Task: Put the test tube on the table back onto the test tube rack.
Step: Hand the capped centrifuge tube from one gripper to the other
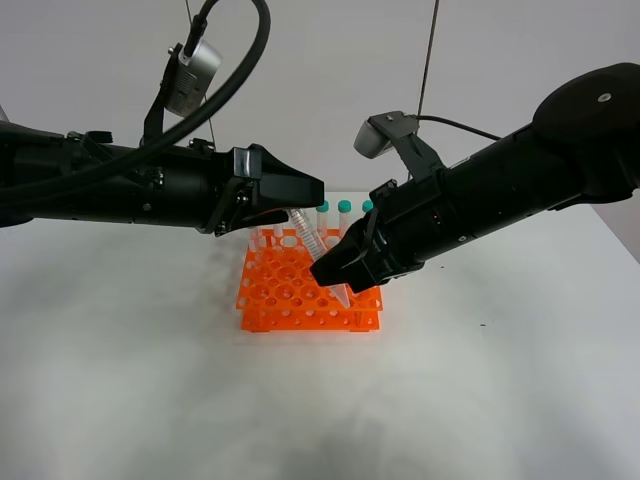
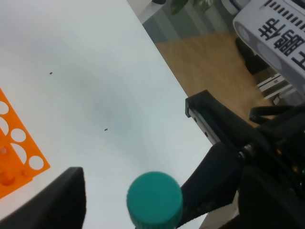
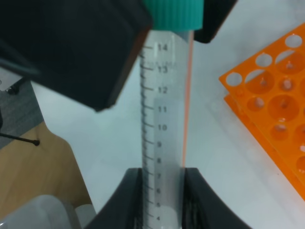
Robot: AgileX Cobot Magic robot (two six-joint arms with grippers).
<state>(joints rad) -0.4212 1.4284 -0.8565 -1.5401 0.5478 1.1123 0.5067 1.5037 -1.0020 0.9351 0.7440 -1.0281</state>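
Two claws meet over the one bench [image 1: 120, 380]! The left claw [image 1: 303, 203] is spread, straddling the green cap [image 2: 155, 198] with a gap on one side. One tube [image 1: 308, 233] hangs tilted above the single orange rack [image 1: 290, 290], tip down toward the holes. The right claw [image 1: 330, 275] is clenched on its lower body. Three green-capped tubes [image 1: 344, 207] stand at the rack's back.

We see a plain pale wall [image 1: 330, 60] at the back, a light wooden floor [image 2: 209, 62] and a leafy plant [image 2: 190, 5].
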